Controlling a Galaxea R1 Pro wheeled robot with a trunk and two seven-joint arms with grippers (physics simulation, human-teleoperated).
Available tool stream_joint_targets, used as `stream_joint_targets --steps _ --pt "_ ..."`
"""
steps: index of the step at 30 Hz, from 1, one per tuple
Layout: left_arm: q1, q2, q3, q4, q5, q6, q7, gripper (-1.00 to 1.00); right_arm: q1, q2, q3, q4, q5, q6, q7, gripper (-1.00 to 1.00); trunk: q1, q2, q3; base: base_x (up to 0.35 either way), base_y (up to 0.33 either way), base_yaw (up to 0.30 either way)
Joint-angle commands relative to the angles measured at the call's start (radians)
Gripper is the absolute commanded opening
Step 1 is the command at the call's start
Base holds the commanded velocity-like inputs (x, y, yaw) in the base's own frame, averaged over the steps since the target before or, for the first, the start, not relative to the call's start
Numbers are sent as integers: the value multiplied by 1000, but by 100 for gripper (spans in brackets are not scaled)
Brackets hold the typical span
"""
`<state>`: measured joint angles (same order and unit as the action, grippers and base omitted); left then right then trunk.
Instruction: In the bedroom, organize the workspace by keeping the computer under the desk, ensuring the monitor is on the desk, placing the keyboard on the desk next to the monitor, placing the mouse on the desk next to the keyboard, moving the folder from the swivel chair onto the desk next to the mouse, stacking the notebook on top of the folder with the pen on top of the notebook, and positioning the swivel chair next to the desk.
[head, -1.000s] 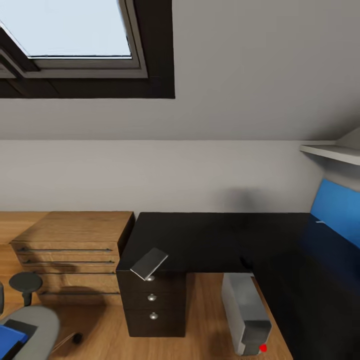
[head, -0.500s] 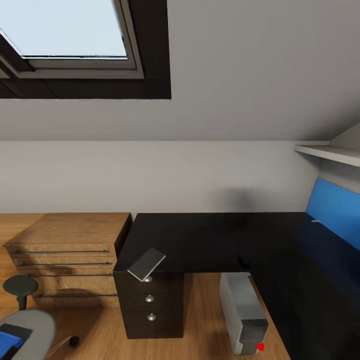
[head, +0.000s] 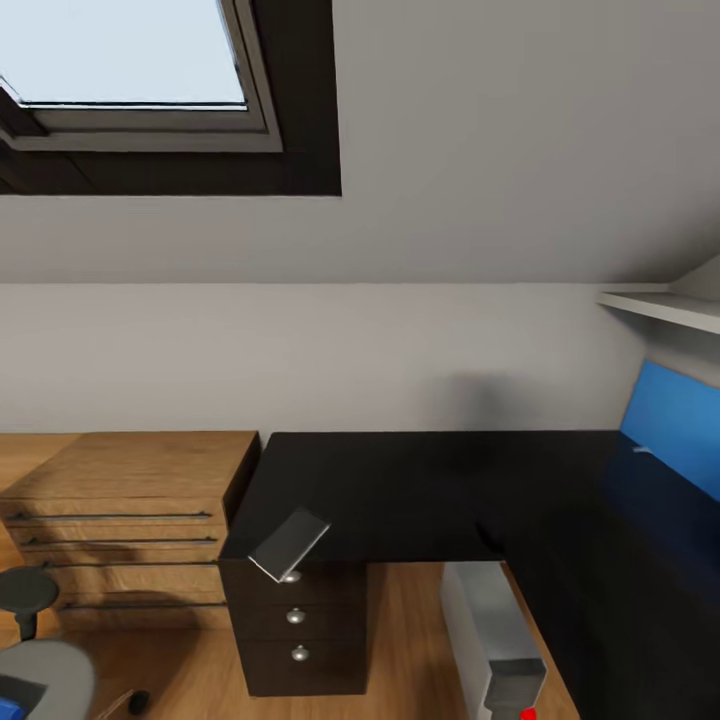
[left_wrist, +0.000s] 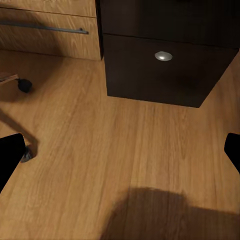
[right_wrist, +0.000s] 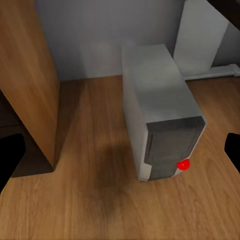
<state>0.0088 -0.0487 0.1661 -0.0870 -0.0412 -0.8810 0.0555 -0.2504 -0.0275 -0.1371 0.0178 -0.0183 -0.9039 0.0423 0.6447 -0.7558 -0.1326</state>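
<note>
Both hands empty, computer (right_wrist: 162, 135) ahead of right hand (right_wrist: 120, 150)

Sloped grey ceiling with a dark-framed skylight (head: 130, 60) admitting pale daylight. Plain grey wall (head: 300, 355) below. Wooden plank floor (left_wrist: 125, 160) — warm tone. Low oak chest (head: 125, 525) with long bar handles against the wall; white shelf (head: 665, 307) at far right.

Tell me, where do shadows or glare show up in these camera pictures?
Head view: bright window, a soft smudge of shadow on the wall above the desk. Left wrist view: a broad dark shadow on the wooden floor. Right wrist view: a faint shadow beside the computer.
</note>
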Motion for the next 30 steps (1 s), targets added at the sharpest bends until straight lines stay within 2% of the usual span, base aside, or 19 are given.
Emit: stream_joint_targets --steps 1,6,12,15,16,17,19,20,22,26,27,28,29,30 --pt "0 0 1 -2 -5 -1 6 100 -1 0 -4 2 -2 -4 4 100 1 -1 -1 276 0 0" --pt "0 0 1 -2 -5 -1 6 100 -1 0 -5 1 -2 -4 4 100 1 -1 -1 286 0 0" --pt "0 1 1 -2 -4 -1 6 100 -1 0 -4 1 -1 0 4 100 1 -1 -1 67 0 0" --pt "0 1 1 -2 -4 -1 6 100 -2 -2 -4 -3 -2 40 2 100 1 -1 -1 10 0 0" --pt "0 2 1 -2 -4 -1 6 100 -2 -4 -4 -22 -2 102 2 100 1 -1 -1 4 0 0" --pt "0 1 1 -2 -4 -1 6 100 -2 -4 -4 -35 -2 130 1 100 1 -1 -1 3 0 0" --pt "0 1 1 -2 -5 -1 6 100 -2 -5 -4 -100 -2 241 1 100 1 -1 -1 2 0 0" --pt "0 1 1 -2 -4 -1 6 100 -3 -6 -4 -200 -1 397 1 100 1 -1 -1 0 0 0" --pt "0 2 1 -2 -4 -1 6 100 -3 -7 -5 -368 0 635 2 100 1 -1 -1 0 0 0" --pt "0 6 1 -2 -3 -1 6 100 -3 -12 -6 -747 0 1074 2 100 1 -1 -1 0 0 0" --pt "0 6 1 -2 -3 -1 6 100 -3 -13 -7 -795 0 1126 1 100 1 -1 -1 0 0 0" --pt "0 7 1 -2 -3 -1 6 100 -4 -14 -8 -890 1 1226 0 100 1 -1 -1 0 0 0" --pt "0 7 1 -2 -3 -1 6 100 -7 -16 -9 -1015 4 1360 0 100 1 -1 -1 0 0 0" --pt "0 6 1 -2 -3 -1 6 100 -9 -17 -9 -1052 5 1402 -1 100 1 -1 -1 0 0 0"
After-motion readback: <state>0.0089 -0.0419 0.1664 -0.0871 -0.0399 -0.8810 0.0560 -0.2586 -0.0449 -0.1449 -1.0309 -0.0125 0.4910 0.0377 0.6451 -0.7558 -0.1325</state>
